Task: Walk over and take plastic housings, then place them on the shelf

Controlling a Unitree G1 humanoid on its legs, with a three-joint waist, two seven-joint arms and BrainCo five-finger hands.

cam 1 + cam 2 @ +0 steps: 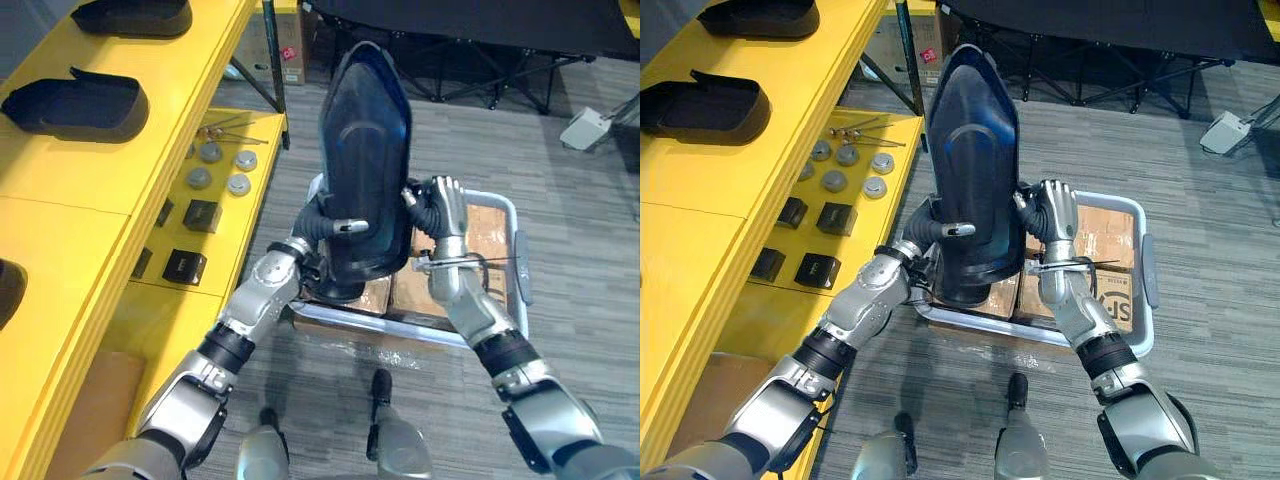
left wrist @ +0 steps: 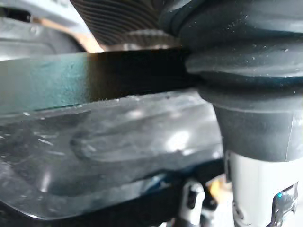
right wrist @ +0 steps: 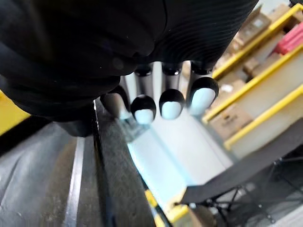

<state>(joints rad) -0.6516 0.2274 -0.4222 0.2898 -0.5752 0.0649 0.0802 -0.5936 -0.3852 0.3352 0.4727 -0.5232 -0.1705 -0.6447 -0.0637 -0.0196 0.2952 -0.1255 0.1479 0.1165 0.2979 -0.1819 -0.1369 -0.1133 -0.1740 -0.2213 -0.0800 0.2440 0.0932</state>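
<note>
A large black plastic housing [image 1: 365, 150] stands upright between my two hands, above a cart [image 1: 518, 262]. My left hand [image 1: 330, 228] is closing on its lower left side, thumb curled across the glossy front face. On the housing's right edge sits my right hand [image 1: 447, 208], with its fingers [image 3: 170, 101] curled at the rim [image 3: 113, 156]. The left wrist view shows the housing's shiny surface [image 2: 94, 142] from very close. Three more black housings [image 1: 75, 105] [image 1: 135, 15] lie on top of the yellow shelf [image 1: 80, 190] at the left.
The cart carries cardboard boxes [image 1: 490, 235] under the held housing. The shelf's lower level holds round metal caps [image 1: 225, 165] and small black boxes [image 1: 203, 215]. A black folding frame [image 1: 480, 60] stands behind, and a white device [image 1: 590, 128] lies on the floor at right.
</note>
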